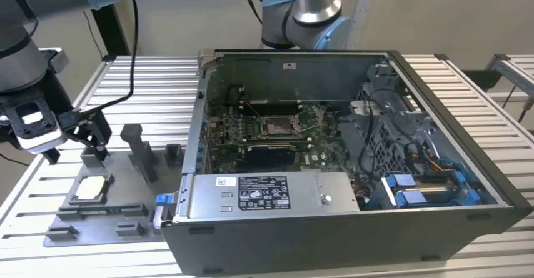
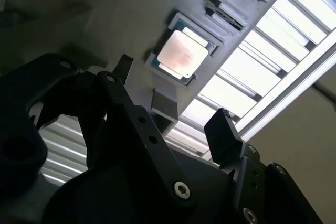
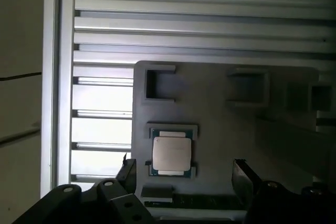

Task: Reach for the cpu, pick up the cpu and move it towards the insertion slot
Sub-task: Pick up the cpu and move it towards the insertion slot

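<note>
Nearest, at the exterior view's left: grey fixture plate (image 1: 117,220), lying flat on the slatted metal table (image 1: 142,84) and carrying several raised grey blocks.

On that plate, toward its left edge: the cpu (image 1: 90,188). Flat square chip, pale face up, seated in a shallow framed nest. Nothing grips or touches it.

Above the plate, just beyond the cpu: pincer (image 1: 77,148), black, two-fingered, on the arm at the exterior view's left. Jaws stand wide apart and hold nothing. It hangs clear of the chip. In both wrist views the chip lies past the spread fingertips, roughly between them.

Right of the plate, just beside it: computer case (image 1: 351,240), open side up, resting on the table. A silver power supply box (image 1: 259,193) with a label sits against its near wall.

Inside the case, farther in: green circuit board (image 1: 225,140). A black rectangular recess (image 1: 267,156) comes first, then just beyond it the insertion slot (image 1: 279,126), a square metal-framed socket with a dark centre. The slot is well apart from both cpu and pincer.

Farthest, behind the case's far wall: second arm (image 1: 301,15), grey and blue.
</note>
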### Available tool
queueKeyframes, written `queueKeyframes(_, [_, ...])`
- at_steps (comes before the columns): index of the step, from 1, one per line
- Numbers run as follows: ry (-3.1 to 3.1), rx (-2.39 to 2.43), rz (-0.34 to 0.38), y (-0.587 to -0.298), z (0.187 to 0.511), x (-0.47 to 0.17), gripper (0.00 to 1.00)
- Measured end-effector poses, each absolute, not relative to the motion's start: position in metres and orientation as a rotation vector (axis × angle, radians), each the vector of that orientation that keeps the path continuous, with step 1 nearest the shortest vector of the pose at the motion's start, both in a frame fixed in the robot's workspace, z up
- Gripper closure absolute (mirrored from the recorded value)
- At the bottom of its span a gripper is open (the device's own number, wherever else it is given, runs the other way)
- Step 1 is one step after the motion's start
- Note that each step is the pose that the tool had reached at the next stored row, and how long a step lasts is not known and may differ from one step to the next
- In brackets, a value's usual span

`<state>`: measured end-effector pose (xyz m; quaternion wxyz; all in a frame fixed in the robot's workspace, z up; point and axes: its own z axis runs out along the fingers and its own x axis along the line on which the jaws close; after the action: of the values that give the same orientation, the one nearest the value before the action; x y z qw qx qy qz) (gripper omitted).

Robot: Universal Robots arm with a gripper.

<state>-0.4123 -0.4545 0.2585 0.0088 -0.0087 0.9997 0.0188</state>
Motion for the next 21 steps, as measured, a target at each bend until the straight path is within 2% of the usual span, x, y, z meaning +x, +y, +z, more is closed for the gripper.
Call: queueKeyframes(21, [3.123, -0.027, 0.059, -0.460, 0.222, -0.415, 0.00])
